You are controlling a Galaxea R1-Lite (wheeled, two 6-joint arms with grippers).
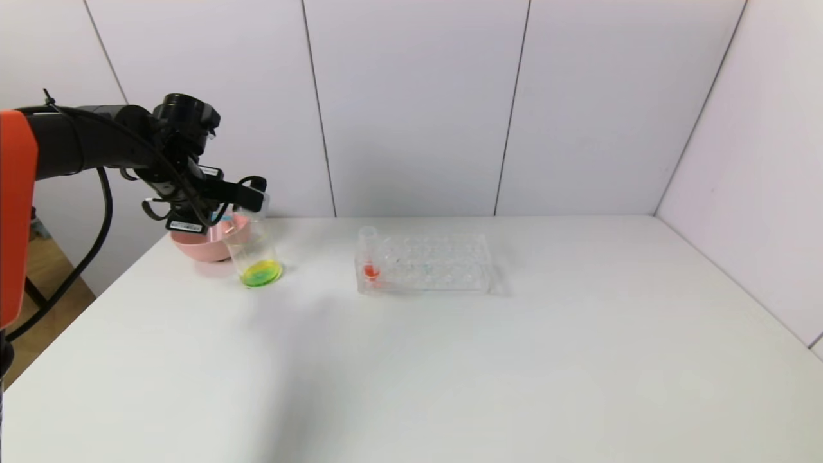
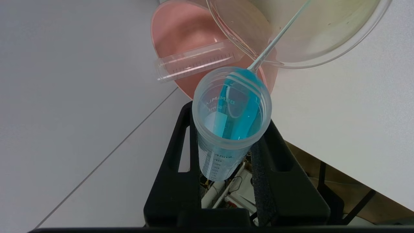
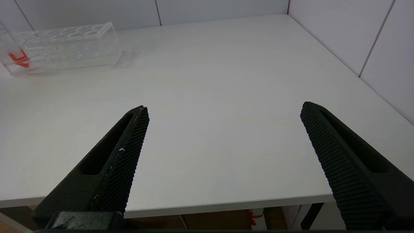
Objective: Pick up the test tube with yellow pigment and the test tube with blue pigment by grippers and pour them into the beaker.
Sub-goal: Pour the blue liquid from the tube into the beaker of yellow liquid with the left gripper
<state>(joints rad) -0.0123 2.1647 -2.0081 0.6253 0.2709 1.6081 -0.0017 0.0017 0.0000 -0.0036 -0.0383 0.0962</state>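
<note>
Left gripper [image 2: 231,155]: raised over the desk's far left corner, jaws clamped on the slim clear test tube with blue pigment [image 2: 231,113], tipped mouth-first toward the small clear straight-sided beaker [image 1: 253,247].
Pour: judged under way; a thin stream runs from the tube's lip into the beaker, and blue liquid is visible inside the tube.
Beaker contents: a shallow layer, yellow at the edge and green toward the middle, which suggests the yellow went in first and blue is mixing with it.
Yellow tube: a clear graduated test tube [image 2: 197,64], apparently drained, lies on its side in the round pink bowl [image 1: 209,241] just behind the beaker.
Rack: the clear plastic tube rack [image 1: 427,263] at mid-desk holds one upright tube of red liquid [image 1: 370,257]; its other holes look vacant.
Right gripper [image 3: 223,142]: raised over the white desk's [image 1: 450,360] near edge, jaws spread wide, nothing between them.
Left to do: finishing the blue pour and setting the tube aside.
</note>
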